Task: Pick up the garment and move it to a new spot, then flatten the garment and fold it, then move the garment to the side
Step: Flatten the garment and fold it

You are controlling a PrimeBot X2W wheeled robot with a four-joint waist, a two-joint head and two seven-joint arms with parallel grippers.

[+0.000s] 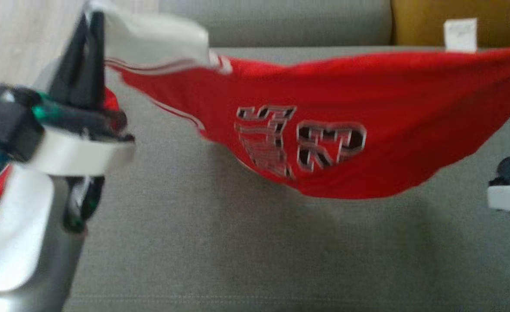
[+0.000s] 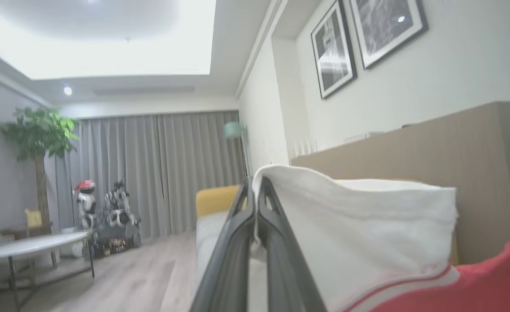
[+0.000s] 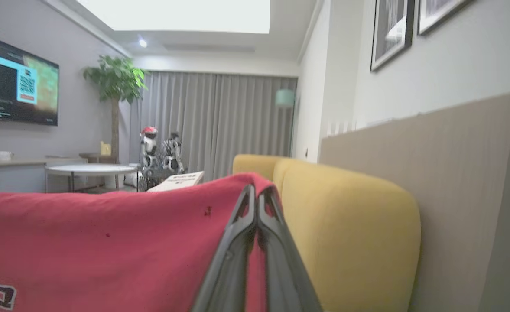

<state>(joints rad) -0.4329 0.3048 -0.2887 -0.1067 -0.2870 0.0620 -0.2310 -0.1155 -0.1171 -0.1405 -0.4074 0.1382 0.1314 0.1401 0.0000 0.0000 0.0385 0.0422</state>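
- Currently the red fabric garment (image 1: 367, 108) hangs clear above the grey woven sofa seat (image 1: 194, 251), strung between both grippers. Its long axis runs left to right across the head view and sags at the middle.
- The left gripper (image 2: 255, 187) has its long dark fingers pressed together on the edge of the white sleeve (image 2: 367, 216). The right gripper (image 3: 257, 195) is likewise clamped, on the red edge at the opposite end.
- Governing relation: the garment lies between the two tools, with the seat directly beneath. Neither arm is nearer, so laying it down probably calls for a matched descent of both.
- Hard to make out: the head view is motion-blurred and the printed lettering cannot be read. The garment's far side is hidden. A small white rectangular item (image 1: 459, 34) against the mustard-yellow cushion (image 1: 423, 21) cannot be identified.
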